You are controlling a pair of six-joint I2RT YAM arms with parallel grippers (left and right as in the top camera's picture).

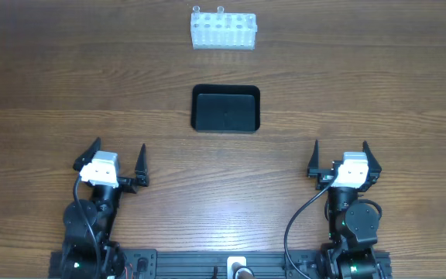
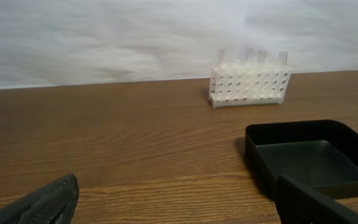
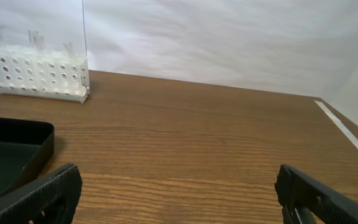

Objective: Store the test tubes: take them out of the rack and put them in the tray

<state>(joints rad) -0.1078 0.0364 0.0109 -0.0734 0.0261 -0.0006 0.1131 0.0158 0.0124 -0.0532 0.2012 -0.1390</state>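
A white test tube rack (image 1: 223, 31) stands at the far middle of the table, with clear test tubes (image 1: 197, 11) upright in it. The left wrist view has the rack (image 2: 249, 87) with several tubes (image 2: 283, 58) sticking out of it; the right wrist view has the rack (image 3: 39, 74) and tubes (image 3: 33, 40) too. A black tray (image 1: 226, 108) lies empty in front of the rack, also seen as the tray (image 2: 309, 158) and the tray (image 3: 11, 155). My left gripper (image 1: 116, 160) and right gripper (image 1: 340, 156) hover open near the arm bases, far from both, holding nothing.
The wooden table (image 1: 68, 77) stretches wide around the rack and tray. A white wall (image 2: 104, 37) rises behind the far edge. A pale strip (image 3: 347, 134) marks the table's right side.
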